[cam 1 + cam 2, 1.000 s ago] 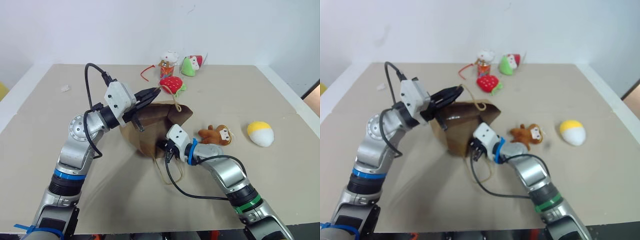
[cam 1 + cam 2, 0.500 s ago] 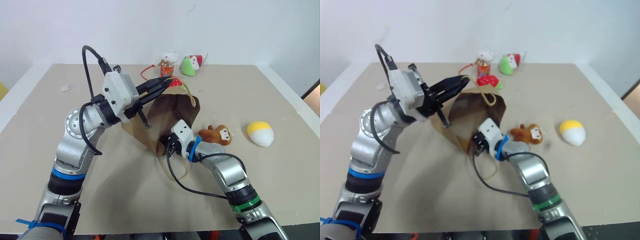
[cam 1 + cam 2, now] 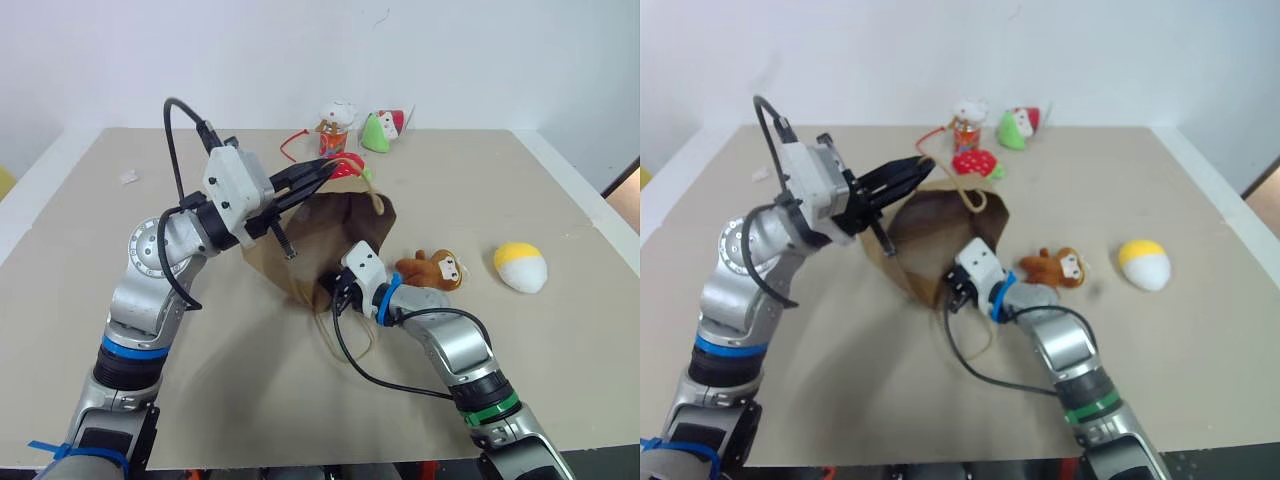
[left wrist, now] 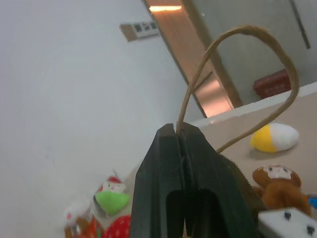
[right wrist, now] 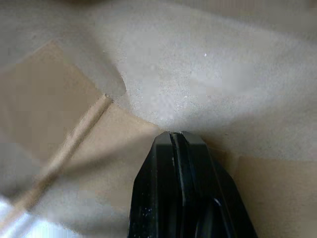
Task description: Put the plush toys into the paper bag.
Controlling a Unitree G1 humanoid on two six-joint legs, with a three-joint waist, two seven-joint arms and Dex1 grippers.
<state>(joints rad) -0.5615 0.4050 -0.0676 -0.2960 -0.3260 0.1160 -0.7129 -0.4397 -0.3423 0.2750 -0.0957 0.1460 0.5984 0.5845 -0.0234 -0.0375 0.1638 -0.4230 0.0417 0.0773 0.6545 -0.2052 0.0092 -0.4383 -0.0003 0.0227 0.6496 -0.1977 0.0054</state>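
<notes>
Left gripper (image 3: 322, 172) clamping the paper bag (image 3: 330, 240) at its upper rim by the twisted-cord handle (image 4: 247, 74), lifting the mouth open. Right gripper (image 3: 950, 297) pinching the bag's lower edge, fingers together on the kraft paper, pinning it to the table (image 3: 560, 360). Bag looking light, thin, crease-prone; gripping the rim beats the cord. Sitting just right of the right gripper: brown monkey (image 3: 432, 269), soft, squashy, grab mid-body. Lying further right: yellow-and-white egg toy (image 3: 521, 267), rounder, likely slipping.
</notes>
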